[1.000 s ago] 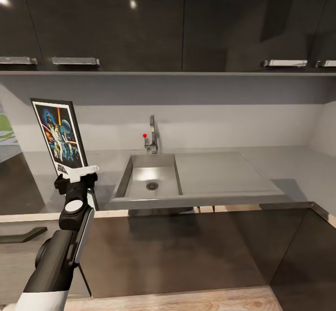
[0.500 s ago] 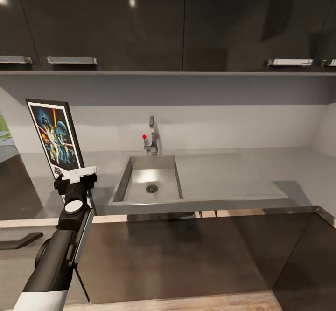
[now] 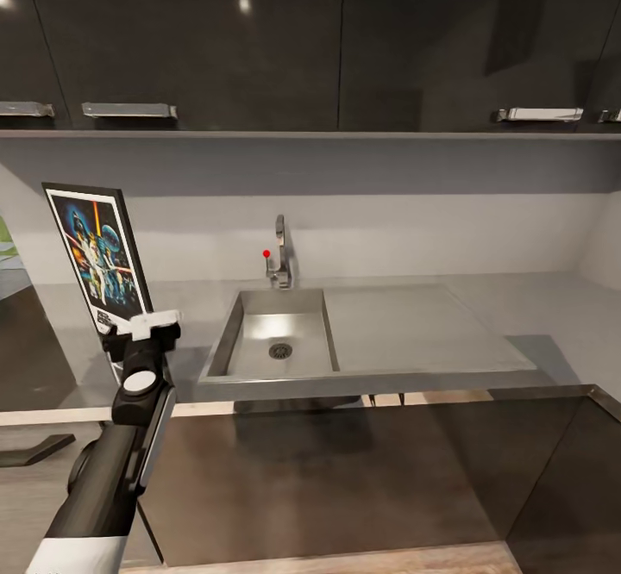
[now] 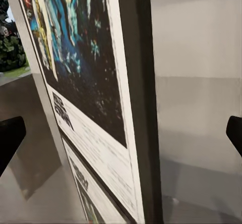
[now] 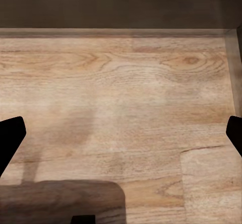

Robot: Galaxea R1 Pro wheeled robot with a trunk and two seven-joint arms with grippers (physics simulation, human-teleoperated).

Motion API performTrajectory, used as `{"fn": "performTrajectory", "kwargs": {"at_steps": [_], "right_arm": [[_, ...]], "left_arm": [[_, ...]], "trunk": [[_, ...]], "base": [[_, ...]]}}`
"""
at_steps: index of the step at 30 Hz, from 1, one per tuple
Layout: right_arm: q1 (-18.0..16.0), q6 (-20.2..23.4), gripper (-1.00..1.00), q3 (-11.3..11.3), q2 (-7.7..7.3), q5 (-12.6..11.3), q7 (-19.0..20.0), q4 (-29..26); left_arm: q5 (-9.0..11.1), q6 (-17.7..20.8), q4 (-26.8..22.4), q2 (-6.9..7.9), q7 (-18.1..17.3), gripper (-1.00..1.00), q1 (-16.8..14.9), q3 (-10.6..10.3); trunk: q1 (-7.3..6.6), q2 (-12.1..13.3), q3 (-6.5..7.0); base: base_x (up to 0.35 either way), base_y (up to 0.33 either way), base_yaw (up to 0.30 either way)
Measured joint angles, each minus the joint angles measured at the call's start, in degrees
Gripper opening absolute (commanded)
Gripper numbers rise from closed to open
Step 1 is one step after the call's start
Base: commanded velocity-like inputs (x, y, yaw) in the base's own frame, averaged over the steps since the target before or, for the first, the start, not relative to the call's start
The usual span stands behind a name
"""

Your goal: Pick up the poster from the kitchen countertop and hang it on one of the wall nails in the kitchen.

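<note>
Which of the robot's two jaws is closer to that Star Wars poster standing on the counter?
Left. The left gripper sits right at the poster's bottom edge, jaws spread wide on either side. The right gripper hangs low, facing the wood floor, away from the poster.

Your head view faces the countertop (image 3: 517, 315) and sink (image 3: 276, 337); left wrist sits close on the poster (image 4: 96, 98), shared with head (image 3: 93, 251); right wrist looks down at floor (image 5: 121, 113).

Poster (image 3: 97, 252) upright at left end of table (image 3: 535, 307), tilted, left claw (image 3: 141, 330) at its lower edge. Sink (image 3: 276, 337) right of poster, set in table; drainer (image 3: 405, 320) right of sink. Tap (image 3: 279, 251) behind sink, against backsplash. Upper cabinets (image 3: 259, 40) above. Right claw (image 5: 121, 133) over plank floor (image 5: 121, 93).
</note>
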Motion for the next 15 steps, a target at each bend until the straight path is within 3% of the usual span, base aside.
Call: {"fn": "performTrajectory", "kwargs": {"at_steps": [15], "right_arm": [[0.00, 0.00, 1.00, -0.02, 0.00, 0.00, 0.00, 0.01]], "left_arm": [[-0.18, 0.46, 4.07, -0.12, 0.19, 1.00, -1.51, -0.27]], "trunk": [[0.00, 0.00, 0.00]], "base": [[0.000, 0.000, 0.000]]}}
